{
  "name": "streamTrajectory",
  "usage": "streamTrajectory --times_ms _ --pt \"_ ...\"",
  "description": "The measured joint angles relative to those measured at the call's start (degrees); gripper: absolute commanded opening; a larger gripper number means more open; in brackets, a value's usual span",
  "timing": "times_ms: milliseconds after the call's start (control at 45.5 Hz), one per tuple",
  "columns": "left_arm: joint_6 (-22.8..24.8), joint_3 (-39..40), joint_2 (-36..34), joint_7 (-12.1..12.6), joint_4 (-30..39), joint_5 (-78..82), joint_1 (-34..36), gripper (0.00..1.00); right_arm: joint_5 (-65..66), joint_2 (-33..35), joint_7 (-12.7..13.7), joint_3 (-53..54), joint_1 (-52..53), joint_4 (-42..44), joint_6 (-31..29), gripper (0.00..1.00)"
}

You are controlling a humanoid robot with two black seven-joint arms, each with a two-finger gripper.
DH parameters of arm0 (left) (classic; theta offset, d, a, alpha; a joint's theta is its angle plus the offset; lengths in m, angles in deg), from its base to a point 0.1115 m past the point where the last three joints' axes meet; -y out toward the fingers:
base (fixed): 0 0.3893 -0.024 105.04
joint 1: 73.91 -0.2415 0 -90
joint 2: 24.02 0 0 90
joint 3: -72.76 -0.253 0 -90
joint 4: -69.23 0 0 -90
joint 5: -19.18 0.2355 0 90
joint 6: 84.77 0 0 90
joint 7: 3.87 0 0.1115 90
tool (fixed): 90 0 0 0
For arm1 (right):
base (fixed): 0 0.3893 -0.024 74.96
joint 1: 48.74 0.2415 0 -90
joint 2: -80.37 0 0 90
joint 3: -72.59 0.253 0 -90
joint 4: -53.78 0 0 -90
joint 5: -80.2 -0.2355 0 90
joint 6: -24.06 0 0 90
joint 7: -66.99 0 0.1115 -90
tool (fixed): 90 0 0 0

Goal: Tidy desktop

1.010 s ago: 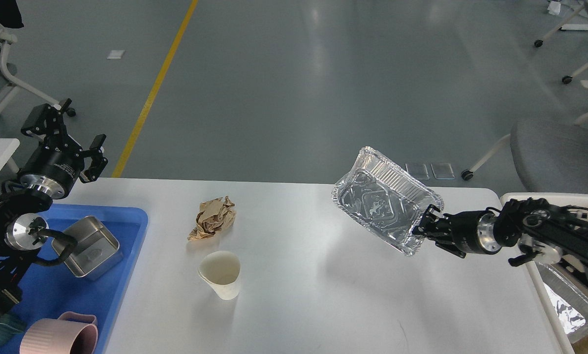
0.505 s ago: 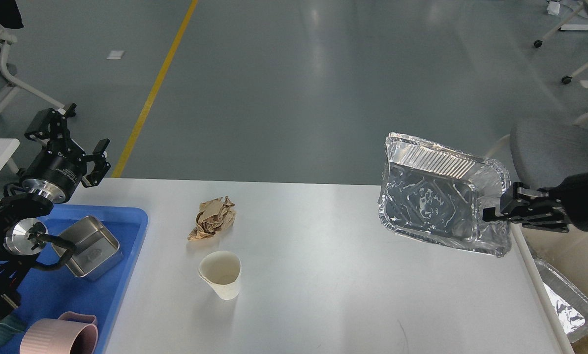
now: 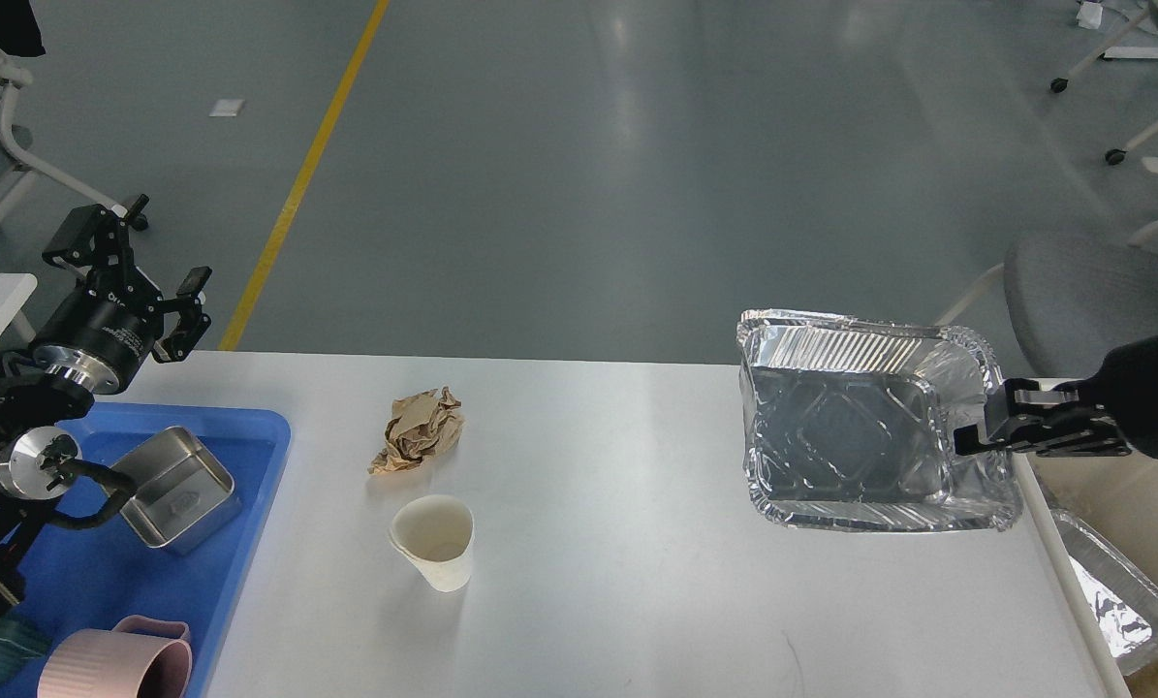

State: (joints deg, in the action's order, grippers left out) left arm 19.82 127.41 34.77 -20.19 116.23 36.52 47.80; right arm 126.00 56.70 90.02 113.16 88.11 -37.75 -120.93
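The white desktop [image 3: 627, 553] fills the lower part of the head view. On it are a crumpled brown paper ball [image 3: 420, 429] and a white paper cup [image 3: 435, 541], standing upright. My right gripper [image 3: 984, 427] is shut on the right rim of a foil tray [image 3: 864, 427] and holds it in the air above the desktop's right edge, its opening facing me. My left gripper [image 3: 128, 271] is open and empty, raised past the desktop's far left corner.
A blue plastic tray [image 3: 152, 572] at the left holds a steel box [image 3: 173, 487] and a pink mug [image 3: 118, 661]. Beyond the desktop's right edge lies another foil tray [image 3: 1116, 601]. A grey chair [image 3: 1092, 291] stands at the back right.
My right gripper has carried the foil tray from the middle right of the desktop to its right edge and turned it more level. The left gripper has shifted only slightly.
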Motion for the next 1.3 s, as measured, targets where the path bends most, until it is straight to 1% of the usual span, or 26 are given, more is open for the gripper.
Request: streamTrajectory --times_ms 154,351,571,637,681,747,791,901,966,1054,1142,1296 --pt "0.03 0.02 -0.55 -0.05 0.0 1.45 -0.2 0.97 2.53 -5.63 1.23 -1.19 -0.14 0.11 0.0 0.0" --pt "0.1 0.16 -1.48 -0.12 -0.02 1.56 -0.38 0.97 7.45 -13.63 1.54 -4.14 -0.26 1.77 0.0 0.0" --pt "0.06 0.07 -2.06 -0.24 -0.07 1.99 -0.65 0.97 10.49 -19.13 2.13 -5.54 -0.35 4.17 0.0 0.0" --pt "0.03 0.02 -2.3 -0.84 -0.07 3.28 -0.84 0.97 10.83 -20.12 2.38 -5.64 -0.35 4.82 0.0 0.0" --pt "0.03 0.0 -2.71 -2.04 -0.06 4.71 -1.18 0.97 11.03 -20.54 2.51 -5.66 -0.34 5.16 0.0 0.0" --pt "0.34 -0.09 -3.9 -5.34 0.32 8.15 -2.03 0.97 11.28 -20.94 2.72 -5.66 -0.26 5.5 0.0 0.0" --pt "1.4 -0.33 -4.81 -8.17 0.61 11.17 -2.83 0.97 11.34 -21.05 2.82 -5.66 -0.2 5.6 0.0 0.0" --pt "7.3 -0.8 -6.87 -14.97 0.9 17.52 -4.36 0.97 11.39 -21.09 2.88 -5.59 -0.05 5.65 0.0 0.0" --pt "10.25 -0.85 -7.54 -17.45 1.36 19.18 -5.14 0.97 11.4 -21.08 2.89 -5.52 0.05 5.65 0.0 0.0" --pt "11.67 -0.9 -8.92 -18.5 2.84 20.48 -5.77 0.97 11.4 -21.09 2.9 -5.47 0.05 5.65 0.0 0.0" --pt "11.73 -0.97 -10.8 -18.69 4.47 24.1 -6.18 0.97 11.42 -21.14 2.9 -5.44 -0.02 5.66 0.0 0.0" --pt "8.69 -1.06 -13.39 -18.8 6.5 33.53 -8.69 0.97 11.42 -21.3 2.97 -5.42 -0.16 5.66 0.0 0.0"
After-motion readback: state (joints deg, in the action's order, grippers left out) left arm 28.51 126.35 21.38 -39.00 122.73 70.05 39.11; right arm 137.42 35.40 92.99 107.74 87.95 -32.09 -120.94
